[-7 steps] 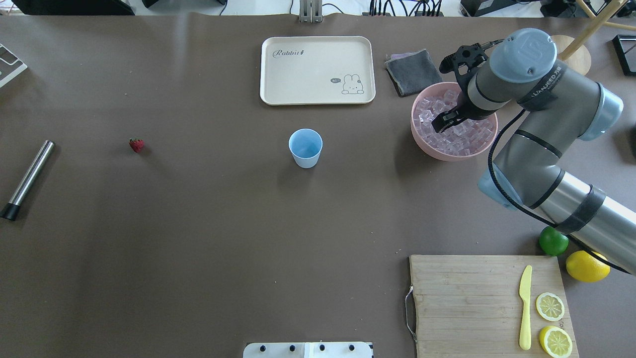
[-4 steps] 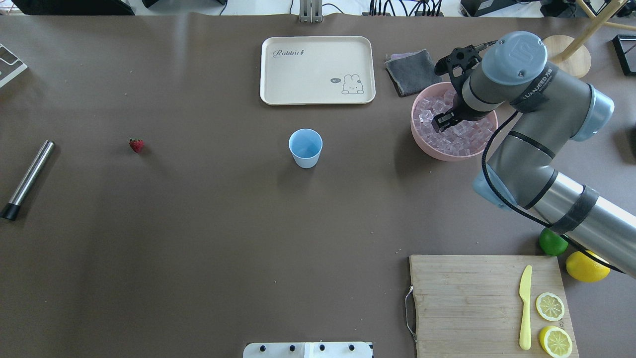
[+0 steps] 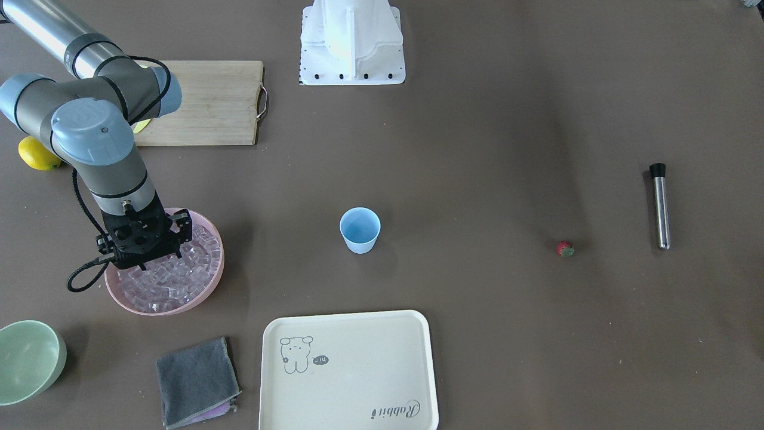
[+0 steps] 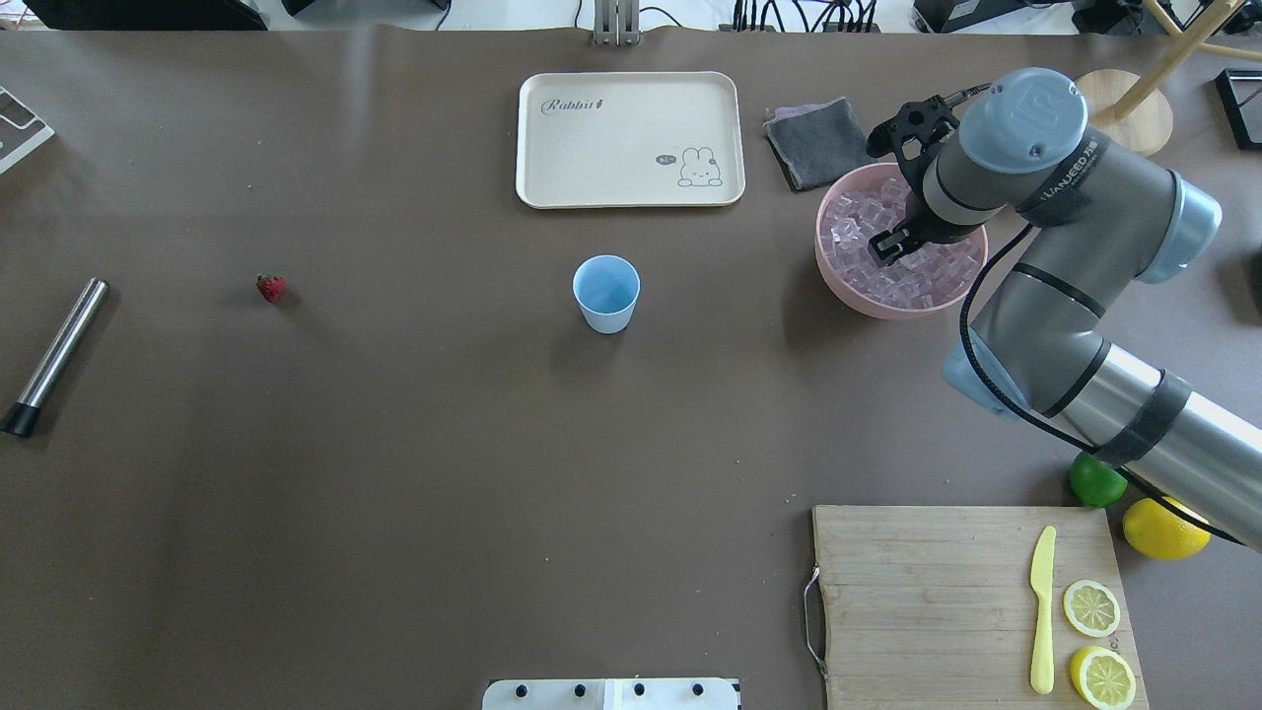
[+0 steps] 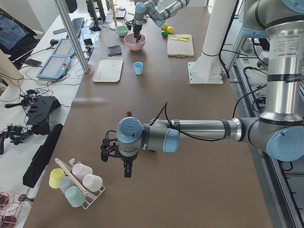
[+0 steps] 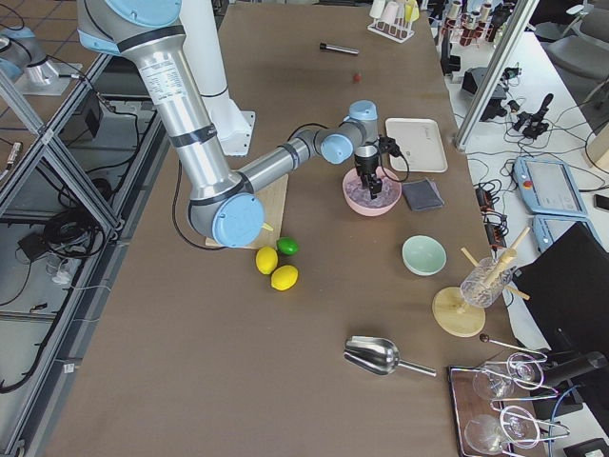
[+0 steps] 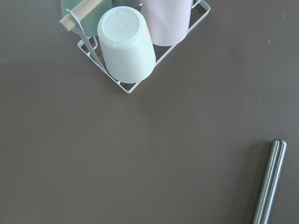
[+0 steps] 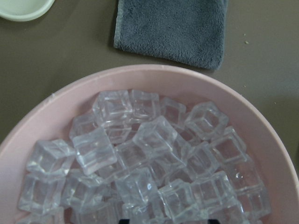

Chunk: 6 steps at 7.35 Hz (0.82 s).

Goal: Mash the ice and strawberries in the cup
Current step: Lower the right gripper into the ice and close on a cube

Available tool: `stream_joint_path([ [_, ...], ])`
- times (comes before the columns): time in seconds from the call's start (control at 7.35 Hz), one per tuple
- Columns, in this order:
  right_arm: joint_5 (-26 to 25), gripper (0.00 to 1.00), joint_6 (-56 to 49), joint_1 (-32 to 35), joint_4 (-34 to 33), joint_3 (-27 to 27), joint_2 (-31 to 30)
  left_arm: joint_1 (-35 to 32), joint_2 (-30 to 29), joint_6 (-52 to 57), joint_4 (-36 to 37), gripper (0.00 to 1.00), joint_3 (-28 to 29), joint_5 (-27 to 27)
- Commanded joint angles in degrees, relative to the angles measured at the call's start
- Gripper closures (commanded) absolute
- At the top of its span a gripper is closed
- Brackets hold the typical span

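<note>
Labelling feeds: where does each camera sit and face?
Front: across table, facing base; right arm over pink bowl.
Overhead: from behind, looking down; right arm, cup.
Left end: left arm nearest.
Right end: right arm nearest.
Left wrist: down on upturned cups; no body.
Right wrist: down into ice.
Front and overhead share the cup.

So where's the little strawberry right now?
In the overhead view, the strawberry lies on the table's left half, between the steel muddler and the light-blue cup.
</note>
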Motion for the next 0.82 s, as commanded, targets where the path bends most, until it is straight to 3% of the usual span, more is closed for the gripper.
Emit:
stream_joint_path([
  [0.0, -0.13, 0.58, -0.32, -0.12, -0.1, 0.02, -0.02, 0.0, 0.0, 0.0, 0.0, 0.02, 0.08, -0.06],
  [0.54, -0.13, 0.87, -0.32, -0.03, -0.18, 0.2, -0.02, 0.0, 0.26, 0.09, 0.0, 0.02, 0.25, 0.03],
  [0.68, 0.22, 0.88, -0.32, 0.23, -0.88, 0.55, 0.51, 0.0, 0.26, 0.09, 0.0, 0.02, 0.25, 0.03],
])
